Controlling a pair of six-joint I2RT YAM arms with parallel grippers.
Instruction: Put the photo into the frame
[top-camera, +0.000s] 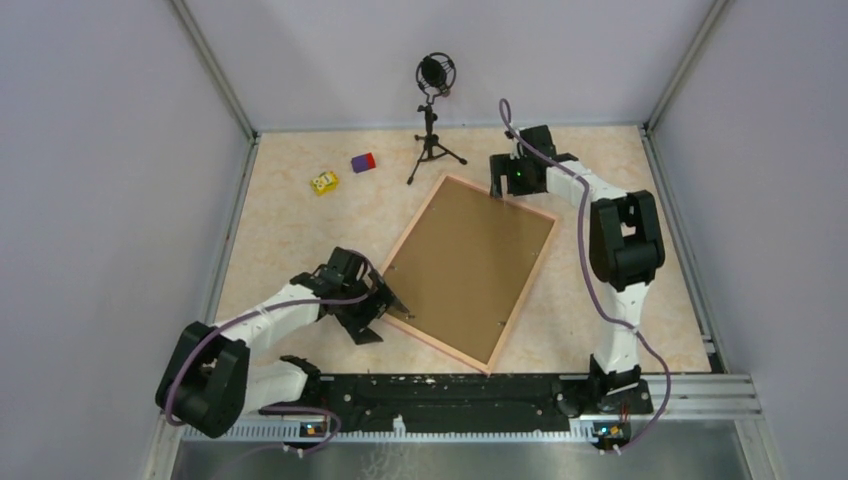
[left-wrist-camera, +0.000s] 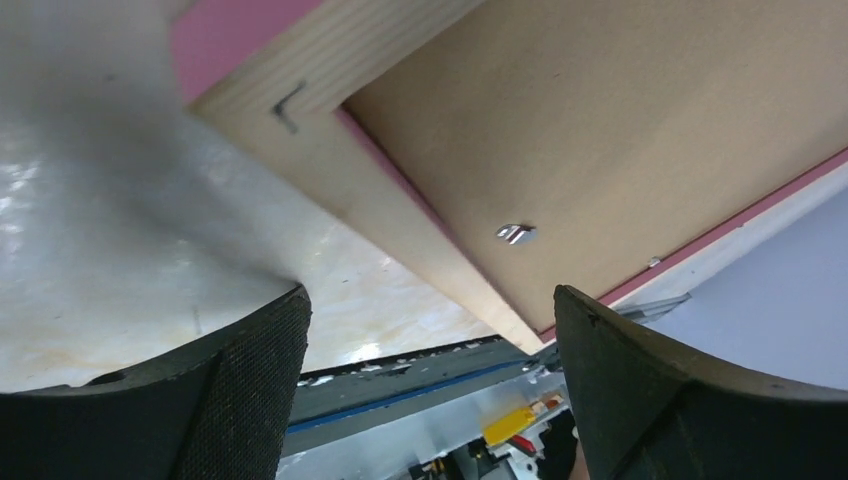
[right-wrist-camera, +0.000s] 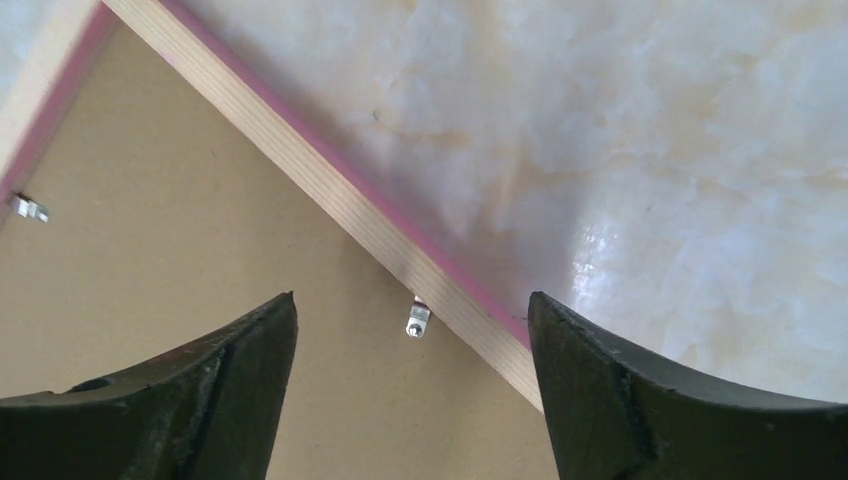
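I see the frame lying flat in the middle of the table, with a backing board set inside it. Behind its far corner stands a microphone stand. Left of that lie a small block and a small toy. My left end effector sits at the frame's near-left edge, and my right end effector is over the middle of its far edge.

The marbled beige bench carries a pink-edged frame lying askew at its middle, back up, with a brown backing board inside. Toward the far left corner sit a yellow toy and a purple-red block. A microphone stand is at the far edge.
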